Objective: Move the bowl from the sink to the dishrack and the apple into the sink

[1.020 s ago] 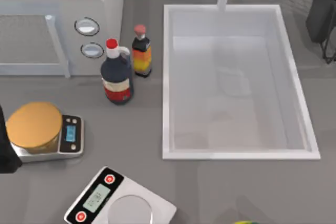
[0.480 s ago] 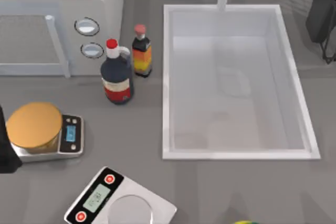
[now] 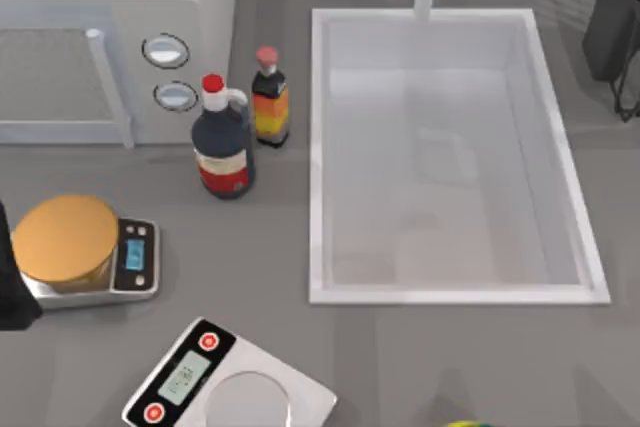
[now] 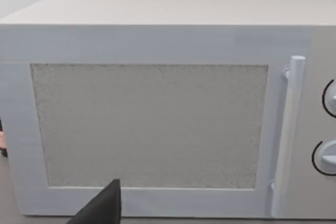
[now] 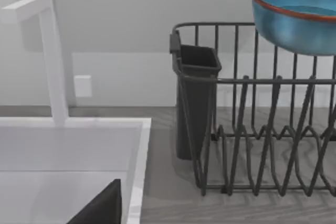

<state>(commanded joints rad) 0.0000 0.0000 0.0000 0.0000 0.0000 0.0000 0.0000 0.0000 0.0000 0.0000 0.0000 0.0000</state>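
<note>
Right end effector (image 5: 102, 208) shows as a dark wedge at the edge of the right wrist view, low beside the sink (image 5: 73, 150); whether it is wide or narrow cannot be told. It faces the dishrack (image 5: 262, 145), which stands on the grey tabletop (image 5: 168, 208) just beside the sink's raised rim. The bowl (image 5: 296, 14), blue with a thin reddish rim, is up at the top of the rack's wires; whether it rests on them or hangs just over them cannot be told. A black holder (image 5: 195, 98) hangs on the rack's end nearest the sink, and the white tap (image 5: 50, 56) rises from the sink's back rim.

From above, the sink lies right of the tabletop's middle. Left of it stand a dark bottle with a red cap (image 3: 222, 142) and, just beside that, a smaller bottle with an orange label (image 3: 269, 102). A microwave (image 3: 110, 37) fills the back left corner. At the left a golden-orange disc (image 3: 66, 237) lies on a small scale (image 3: 135, 259), and a second scale (image 3: 225, 387) sits at the near edge.

The left end effector (image 4: 102, 208) is a dark wedge in front of the microwave's door; its opening cannot be told either.
</note>
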